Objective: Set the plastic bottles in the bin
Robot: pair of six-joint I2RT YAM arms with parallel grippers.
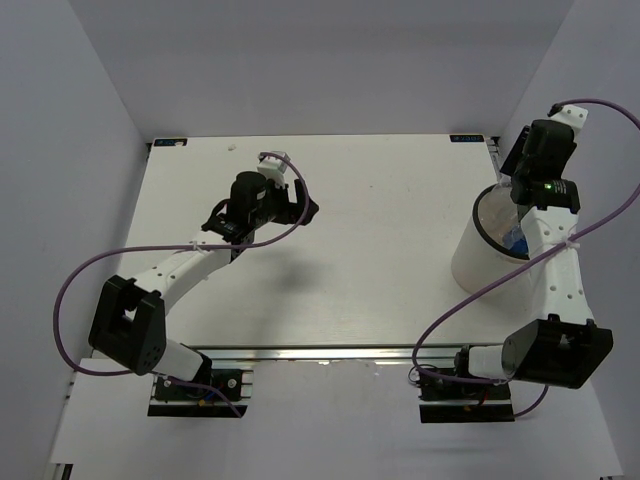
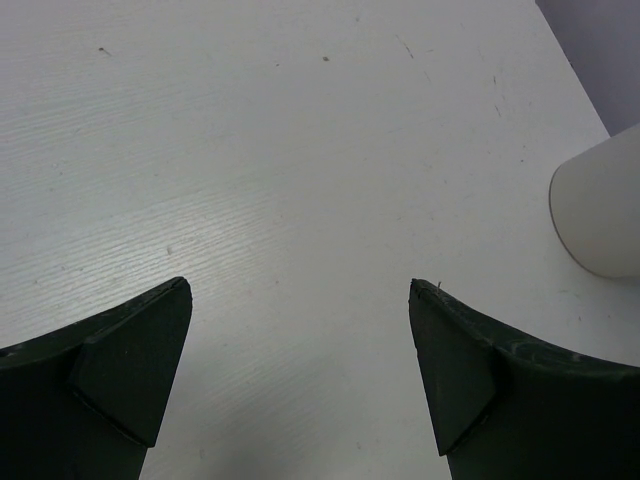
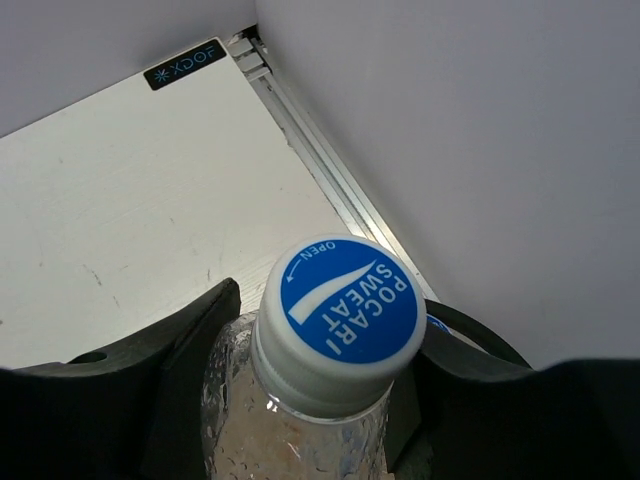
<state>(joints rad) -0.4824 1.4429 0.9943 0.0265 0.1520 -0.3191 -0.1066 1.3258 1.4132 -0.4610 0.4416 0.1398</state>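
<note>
A clear plastic bottle [image 3: 335, 320] with a blue-topped white cap sits upright between the fingers of my right gripper [image 3: 325, 325], which is shut on its neck. In the top view the right gripper [image 1: 520, 190] hangs over the far side of the bin [image 1: 472, 262], a round white container at the table's right edge. A patch of blue [image 1: 516, 240] shows inside the bin; I cannot tell which bottle it belongs to. My left gripper [image 2: 300, 290] is open over bare table, nothing between its fingers. In the top view the left gripper [image 1: 305, 208] is left of centre.
The bin's white wall [image 2: 600, 210] shows at the right edge of the left wrist view. The enclosure's right wall [image 3: 480, 150] stands close behind the held bottle, with a metal rail [image 3: 330, 170] along the table edge. Purple cables [image 1: 130, 250] loop from both arms.
</note>
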